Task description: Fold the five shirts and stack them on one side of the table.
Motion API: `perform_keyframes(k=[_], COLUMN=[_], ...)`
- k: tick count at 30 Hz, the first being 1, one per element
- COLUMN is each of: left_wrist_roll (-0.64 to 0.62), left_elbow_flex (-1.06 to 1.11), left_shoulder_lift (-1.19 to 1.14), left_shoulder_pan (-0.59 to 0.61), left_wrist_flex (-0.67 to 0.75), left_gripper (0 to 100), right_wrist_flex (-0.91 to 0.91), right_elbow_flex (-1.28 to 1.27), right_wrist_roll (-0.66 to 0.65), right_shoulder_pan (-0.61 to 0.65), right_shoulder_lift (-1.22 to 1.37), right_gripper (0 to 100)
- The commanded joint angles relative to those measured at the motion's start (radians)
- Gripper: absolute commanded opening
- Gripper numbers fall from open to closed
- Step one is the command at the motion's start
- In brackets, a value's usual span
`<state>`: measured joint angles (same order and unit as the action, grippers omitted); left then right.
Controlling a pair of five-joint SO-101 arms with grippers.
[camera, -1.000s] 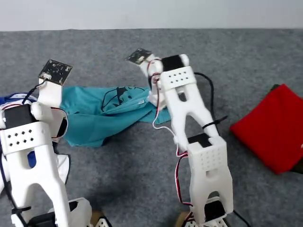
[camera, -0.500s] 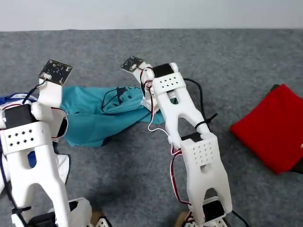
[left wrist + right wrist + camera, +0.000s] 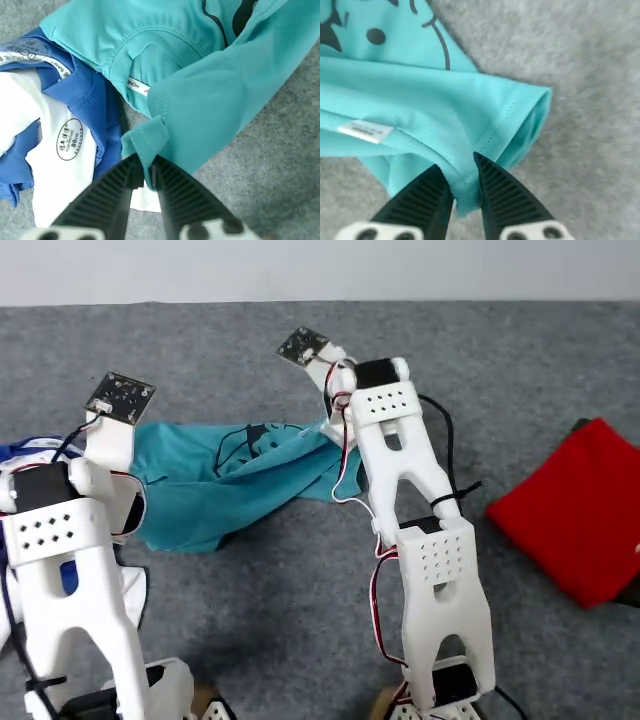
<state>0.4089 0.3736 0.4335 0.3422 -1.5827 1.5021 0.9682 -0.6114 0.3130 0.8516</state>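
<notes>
Currently gripped: thin, dark-printed teal shirt [image 3: 215,485], pinched at both ends at once.
Left pincer [image 3: 144,162]: closed on a small folded tab of the teal shirt's edge at its 9 o'clock end, near the collar label.
Right pincer [image 3: 459,167]: closed on the stitched bottom hem at the side seam, at the shirt's 3 o'clock end.
Why held so: two grips well apart should let the arms draw the cloth taut and flat, so I judge this a spreading step before any fold.
Teal shirt's place: bunched and creased on the grey carpet-like worktop [image 3: 500,360], running in the high view from 9 o'clock toward the centre.
Crumpled blue-and-white shirt [image 3: 55,140]: at the 9 o'clock edge under the left arm, touching the teal collar and partly beneath it.
Square-folded red garment [image 3: 580,510]: at 3 o'clock, well apart; probably an already folded shirt marking the stacking side.
Progress: early, by my reading, with the teal shirt unfolded and the blue-and-white one untouched.
Risk: the left grip holds little cloth and could slip under tension; the neighbouring shirt may drag along.
</notes>
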Motion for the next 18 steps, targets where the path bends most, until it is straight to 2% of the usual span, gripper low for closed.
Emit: perform_keyframes(k=[1,4,9,13,18], left_wrist_roll=[0.003,-0.005,-0.167,-0.258,-0.308], left_elbow_flex=[-0.056,-0.153,-0.36,-0.46,-0.544], left_shoulder_lift=[0.037,0.037,0.031,0.035,0.035], left_shoulder_pan=[0.003,0.003,-0.02,-0.077,-0.149], left_wrist_flex=[0.014,0.011,0.038,0.127,0.279], left_gripper=[1,1,1,1,1], right_wrist_flex=[0.133,0.254,0.294,0.294,0.292], right_elbow_flex=[0.218,0.407,0.661,0.715,0.712], right_wrist_roll=[-0.023,-0.041,-0.04,-0.037,-0.035], right_shoulder_pan=[-0.018,-0.019,-0.068,-0.134,-0.229], right_shoulder_lift=[-0.024,-0.024,-0.044,-0.131,-0.314], right_gripper=[0.9,0.9,0.9,0.9,0.9])
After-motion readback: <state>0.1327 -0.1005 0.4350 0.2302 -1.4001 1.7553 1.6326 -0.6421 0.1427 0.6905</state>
